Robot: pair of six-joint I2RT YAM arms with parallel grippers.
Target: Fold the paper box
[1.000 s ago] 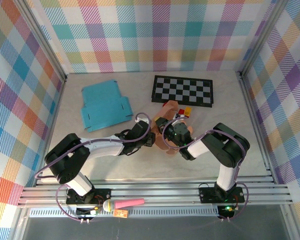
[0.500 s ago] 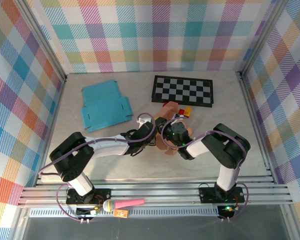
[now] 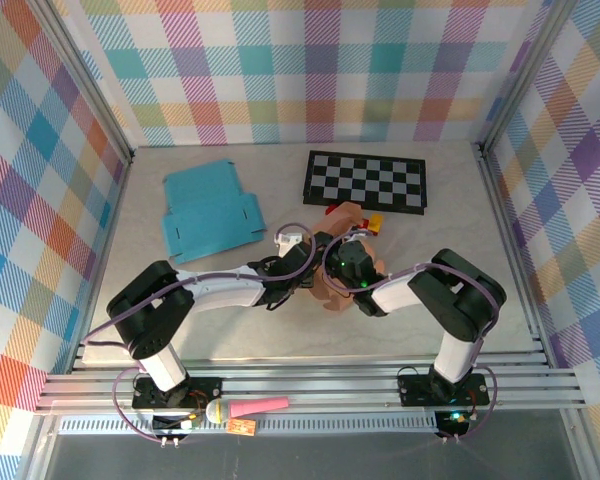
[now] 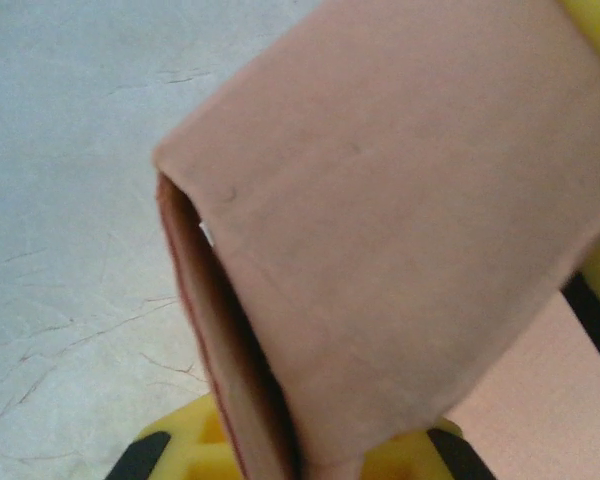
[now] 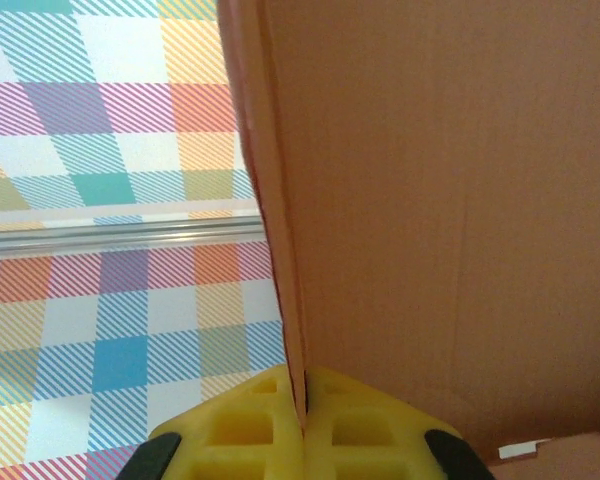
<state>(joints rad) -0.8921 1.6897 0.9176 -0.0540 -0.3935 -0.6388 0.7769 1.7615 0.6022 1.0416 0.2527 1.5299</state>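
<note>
The paper box (image 3: 330, 291) is salmon-pink card, partly folded, held up at the table's middle between both arms. My left gripper (image 3: 308, 274) comes in from the left and is shut on a doubled panel of the box (image 4: 380, 220); its yellow fingertips (image 4: 190, 448) show just below the card's lower edge. My right gripper (image 3: 344, 264) meets it from the right. It is shut on a thin upright wall of the box (image 5: 450, 200), and the card's edge runs straight down between the yellow pads (image 5: 245, 430).
A flat teal box blank (image 3: 210, 210) lies at the back left. A black-and-white checkerboard (image 3: 365, 180) lies at the back centre, with small red and yellow pieces (image 3: 373, 222) just in front of it. Plaid walls close in three sides.
My left gripper has slid right up to the box and closed on its panel. The right gripper has kept its grip, and the box has shifted slightly.
</note>
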